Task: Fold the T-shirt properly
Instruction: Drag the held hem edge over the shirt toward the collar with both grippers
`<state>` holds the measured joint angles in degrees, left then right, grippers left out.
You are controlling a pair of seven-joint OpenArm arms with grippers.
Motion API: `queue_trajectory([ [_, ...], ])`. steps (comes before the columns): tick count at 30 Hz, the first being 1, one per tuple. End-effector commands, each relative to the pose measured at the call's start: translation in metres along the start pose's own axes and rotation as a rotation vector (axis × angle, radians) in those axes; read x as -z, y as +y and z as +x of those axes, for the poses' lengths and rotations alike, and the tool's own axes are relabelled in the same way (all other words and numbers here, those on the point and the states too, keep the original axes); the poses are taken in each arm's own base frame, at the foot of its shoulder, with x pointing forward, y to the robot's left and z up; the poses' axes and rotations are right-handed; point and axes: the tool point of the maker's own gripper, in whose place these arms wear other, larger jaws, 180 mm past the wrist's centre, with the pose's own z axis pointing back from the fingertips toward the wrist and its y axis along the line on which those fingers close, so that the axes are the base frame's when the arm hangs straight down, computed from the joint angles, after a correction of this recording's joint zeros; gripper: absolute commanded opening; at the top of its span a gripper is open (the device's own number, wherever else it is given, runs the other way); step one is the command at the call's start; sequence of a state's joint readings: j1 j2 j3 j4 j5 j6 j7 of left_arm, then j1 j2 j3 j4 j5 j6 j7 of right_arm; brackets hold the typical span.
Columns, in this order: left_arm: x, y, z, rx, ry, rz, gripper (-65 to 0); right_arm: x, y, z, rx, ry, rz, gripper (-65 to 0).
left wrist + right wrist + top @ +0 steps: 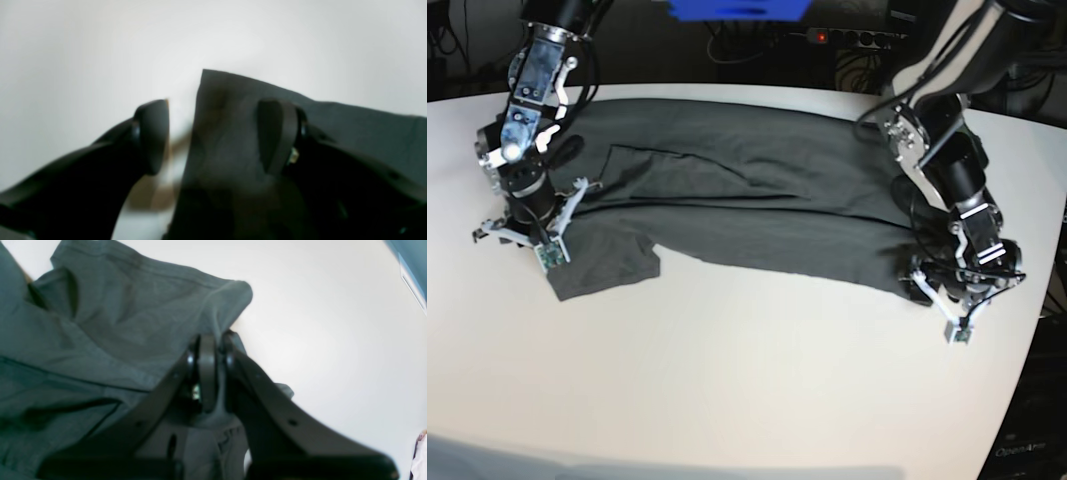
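Observation:
The dark grey T-shirt lies spread crosswise over the white table, its long edges turned inward. My right gripper is at the sleeve end on the base view's left. In the right wrist view that gripper is shut on a pinch of T-shirt cloth. My left gripper sits low at the hem corner on the base view's right. In the left wrist view it stands open: one finger rests off the cloth, the other over the T-shirt.
Cables and a power strip run behind the table's far edge, and a blue object sits at the top. The table's right edge curves close to the left arm.

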<state>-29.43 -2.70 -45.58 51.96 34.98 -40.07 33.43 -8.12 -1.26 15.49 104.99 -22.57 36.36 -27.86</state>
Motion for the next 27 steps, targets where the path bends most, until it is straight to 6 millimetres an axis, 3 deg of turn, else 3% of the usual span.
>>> queue_trajectory([
  [1, -0.002, 0.002, 0.016, 0.006, -0.025, 0.005, -24.5, -0.001, -0.008, 0.013, -0.002, -0.044, -0.024, -64.7],
  [6, 0.004, -0.006, 0.007, 0.002, 0.005, -0.02, -27.6, -0.001, -0.008, 0.013, -0.002, -0.044, -0.024, -64.7],
  [13, 0.006, -0.01, 0.003, 0.002, 0.018, -0.031, -61.9, -0.001, -0.01, 0.016, -0.001, -0.051, -0.029, -64.7],
  [14, 0.006, -0.009, 0.003, 0.001, 0.018, -0.029, -63.8, -0.001, -0.011, 0.017, -0.001, -0.053, -0.03, -64.7],
  [22, 0.002, -0.004, -0.007, -0.003, 0.073, -0.018, -61.9, 0.0, -0.011, 0.018, -0.002, -0.055, -0.029, -64.7],
  [27, -0.012, 0.012, 0.014, 0.006, 0.012, 0.046, -61.9, 0.0, -0.011, 0.018, -0.002, -0.055, -0.029, -64.7],
])
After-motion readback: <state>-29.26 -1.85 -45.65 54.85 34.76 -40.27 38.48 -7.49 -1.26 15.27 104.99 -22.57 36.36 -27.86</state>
